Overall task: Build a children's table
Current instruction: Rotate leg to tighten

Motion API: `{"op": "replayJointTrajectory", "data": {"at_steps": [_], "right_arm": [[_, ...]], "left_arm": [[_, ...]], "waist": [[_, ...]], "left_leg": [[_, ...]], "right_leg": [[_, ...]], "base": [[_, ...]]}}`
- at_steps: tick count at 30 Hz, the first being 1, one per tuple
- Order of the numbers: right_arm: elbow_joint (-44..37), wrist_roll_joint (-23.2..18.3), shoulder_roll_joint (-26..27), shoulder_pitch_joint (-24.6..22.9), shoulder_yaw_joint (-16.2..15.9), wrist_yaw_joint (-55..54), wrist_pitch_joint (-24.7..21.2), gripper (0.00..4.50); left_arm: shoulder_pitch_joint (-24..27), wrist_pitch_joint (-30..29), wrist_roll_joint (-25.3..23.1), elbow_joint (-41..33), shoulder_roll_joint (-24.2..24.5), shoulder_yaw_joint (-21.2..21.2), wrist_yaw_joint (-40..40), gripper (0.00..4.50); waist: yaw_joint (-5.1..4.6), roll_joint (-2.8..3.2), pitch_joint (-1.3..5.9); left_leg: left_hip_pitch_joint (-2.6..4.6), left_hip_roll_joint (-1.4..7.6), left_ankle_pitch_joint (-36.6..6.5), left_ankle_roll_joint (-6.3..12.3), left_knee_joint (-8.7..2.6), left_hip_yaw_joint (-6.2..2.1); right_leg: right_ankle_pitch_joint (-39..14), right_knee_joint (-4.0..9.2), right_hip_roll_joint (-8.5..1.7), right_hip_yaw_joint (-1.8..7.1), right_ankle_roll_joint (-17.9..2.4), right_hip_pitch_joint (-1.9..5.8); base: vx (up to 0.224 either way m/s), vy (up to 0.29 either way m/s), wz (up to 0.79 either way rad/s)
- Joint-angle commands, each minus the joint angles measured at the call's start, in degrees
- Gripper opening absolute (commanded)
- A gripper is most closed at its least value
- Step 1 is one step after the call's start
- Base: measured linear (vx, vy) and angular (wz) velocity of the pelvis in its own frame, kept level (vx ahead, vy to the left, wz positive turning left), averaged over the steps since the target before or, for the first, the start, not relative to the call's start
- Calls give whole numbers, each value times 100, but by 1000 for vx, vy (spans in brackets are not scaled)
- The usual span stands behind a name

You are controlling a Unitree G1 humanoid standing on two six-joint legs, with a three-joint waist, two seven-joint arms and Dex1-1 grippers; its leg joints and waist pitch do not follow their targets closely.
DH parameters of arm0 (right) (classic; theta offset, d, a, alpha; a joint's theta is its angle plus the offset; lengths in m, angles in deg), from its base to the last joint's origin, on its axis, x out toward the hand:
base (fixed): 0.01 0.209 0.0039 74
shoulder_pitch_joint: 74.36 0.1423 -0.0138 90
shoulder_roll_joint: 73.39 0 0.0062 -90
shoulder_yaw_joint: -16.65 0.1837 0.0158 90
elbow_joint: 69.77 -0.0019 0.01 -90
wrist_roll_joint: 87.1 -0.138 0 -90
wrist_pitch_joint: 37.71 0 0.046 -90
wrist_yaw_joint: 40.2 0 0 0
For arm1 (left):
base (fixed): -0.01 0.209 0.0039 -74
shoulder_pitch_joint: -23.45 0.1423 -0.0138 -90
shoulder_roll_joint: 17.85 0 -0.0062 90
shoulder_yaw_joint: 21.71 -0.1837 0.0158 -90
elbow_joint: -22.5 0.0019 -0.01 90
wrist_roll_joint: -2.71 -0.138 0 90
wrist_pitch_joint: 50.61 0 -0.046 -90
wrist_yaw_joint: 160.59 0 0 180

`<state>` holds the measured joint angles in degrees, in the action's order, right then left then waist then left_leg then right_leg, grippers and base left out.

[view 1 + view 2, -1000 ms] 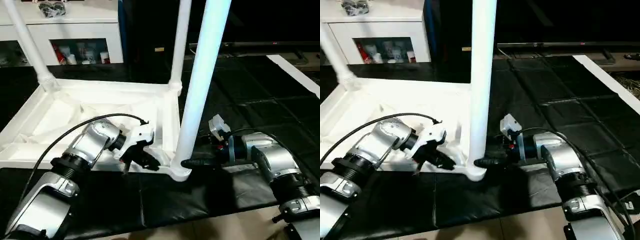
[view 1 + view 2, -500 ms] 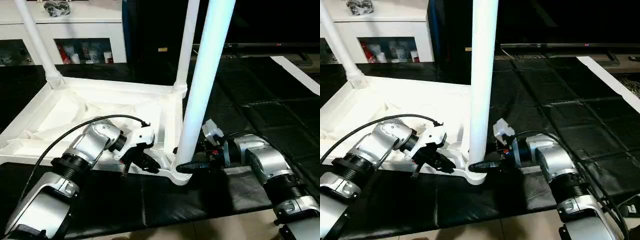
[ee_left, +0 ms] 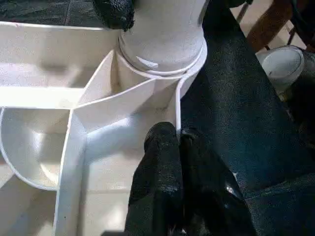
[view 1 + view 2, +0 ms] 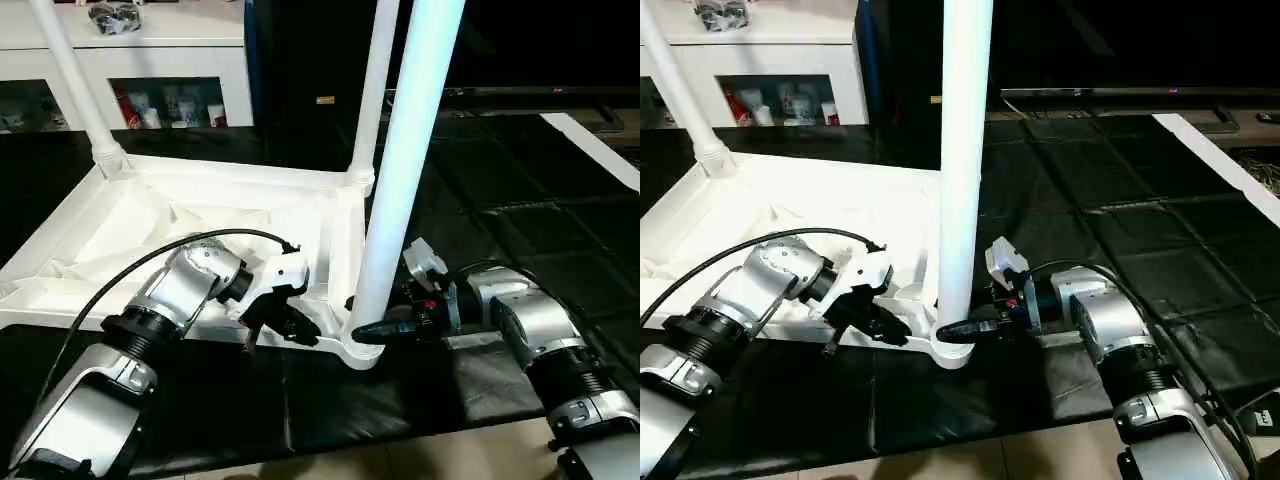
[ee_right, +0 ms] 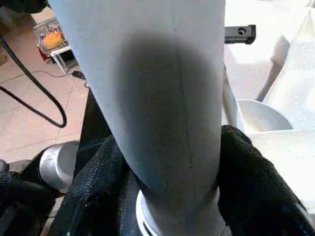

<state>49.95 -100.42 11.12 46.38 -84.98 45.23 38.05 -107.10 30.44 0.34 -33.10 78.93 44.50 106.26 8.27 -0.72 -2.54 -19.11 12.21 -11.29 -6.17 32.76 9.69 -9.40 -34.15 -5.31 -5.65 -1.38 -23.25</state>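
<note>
3 legs are showing, each cut off by the upper edge of the head views, so their far ends are staying unseen. The tabletop point(image 4: 200, 215) is lying upside down on the black floor mat point(image 4: 1080, 230), ribbed underside facing up. The near leg point(image 4: 400, 190) is standing upright in the corner socket point(image 4: 362, 350), its long axis running straight up; the far-corner leg point(image 4: 372, 90) and the left-corner leg point(image 4: 75, 85) are rising likewise. The right gripper point(image 4: 965, 330) is clamping its fingers point(image 5: 256, 196) around the near leg's base, just above the socket. The left gripper point(image 4: 290, 325) is pinching the tabletop's rim with its fingers point(image 3: 162, 167) closed together, just beside that socket. A white cabinet point(image 4: 150, 60) is standing behind.
</note>
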Motion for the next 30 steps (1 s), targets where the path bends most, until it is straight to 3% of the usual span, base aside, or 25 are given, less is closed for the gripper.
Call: {"op": "replayJointTrajectory", "data": {"at_steps": [1,3,6,9,11,15,17,22,23,25,26,30], "right_arm": [[-234,-212,67,-184,-8,20,-290,211],[-433,-342,214,-397,148,-344,-462,211],[-408,-314,355,-459,248,-741,-502,211],[-109,-84,714,-443,432,-1792,-461,210],[139,60,990,-354,551,-2497,-456,210],[554,177,1496,-56,768,-3571,-640,209],[873,144,1821,206,941,-4153,-694,209],[1521,256,2303,780,1153,-5224,-536,209],[1591,294,2348,832,1190,-5332,-477,209],[1613,327,2352,823,1211,-5312,-429,209],[1571,351,2301,745,1211,-5213,-432,279],[1581,425,2209,657,1201,-5122,-370,298]], "left_arm": [[39,-139,-23,-41,-189,-55,-258,0],[62,-375,38,-59,-371,38,-522,0],[65,-488,49,-49,-480,86,-706,0],[42,-768,71,19,-787,211,-1187,0],[11,-954,91,83,-1026,297,-1528,0],[-144,-1224,119,308,-1464,492,-2164,0],[-272,-1336,152,475,-1730,630,-2559,0],[-475,-1514,228,636,-2210,902,-3202,0],[-477,-1527,206,627,-2256,932,-3264,0],[-463,-1537,180,609,-2258,959,-3297,0],[-415,-1494,146,580,-2176,952,-3261,0],[-368,-1359,39,615,-2018,897,-3226,0]], "waist": [[-44,19,363],[-19,23,355],[-21,23,348],[-92,24,314],[-143,14,307],[-310,10,302],[-410,30,303],[-563,15,314],[-583,-14,321],[-578,-22,335],[-567,-14,349],[-513,-2,380]], "left_leg": [[-42,101,-839,288,-337,45],[-6,110,-910,287,-337,54],[-37,94,-994,241,-351,38],[-11,59,-1201,120,-365,33],[-25,32,-1280,70,-369,14],[-57,4,-1382,103,-377,-23],[-70,-9,-1434,94,-370,-40],[-88,-26,-1469,177,-351,-51],[-101,-18,-1408,232,-353,-46],[-101,2,-1281,310,-357,-35],[-95,10,-1185,352,-353,-29],[-102,18,-777,468,-329,4]], "right_leg": [[-1381,371,-280,276,-1138,355],[-1435,384,-280,283,-1139,333],[-1700,407,-292,265,-1041,355],[-2448,516,-302,253,-761,304],[-2838,560,-309,230,-598,315],[-3102,606,-291,193,-429,319],[-3129,622,-286,171,-444,308],[-3091,631,-285,158,-503,304],[-2934,615,-279,170,-543,308],[-2569,580,-278,201,-665,305],[-2280,537,-271,215,-780,315],[-1375,436,-278,246,-1155,354]], "base": [[0,0,0],[0,0,0],[0,0,0],[0,0,0],[0,0,0],[0,0,0],[0,0,0],[0,0,0],[0,0,0],[0,0,0],[0,0,0],[0,0,0]]}}
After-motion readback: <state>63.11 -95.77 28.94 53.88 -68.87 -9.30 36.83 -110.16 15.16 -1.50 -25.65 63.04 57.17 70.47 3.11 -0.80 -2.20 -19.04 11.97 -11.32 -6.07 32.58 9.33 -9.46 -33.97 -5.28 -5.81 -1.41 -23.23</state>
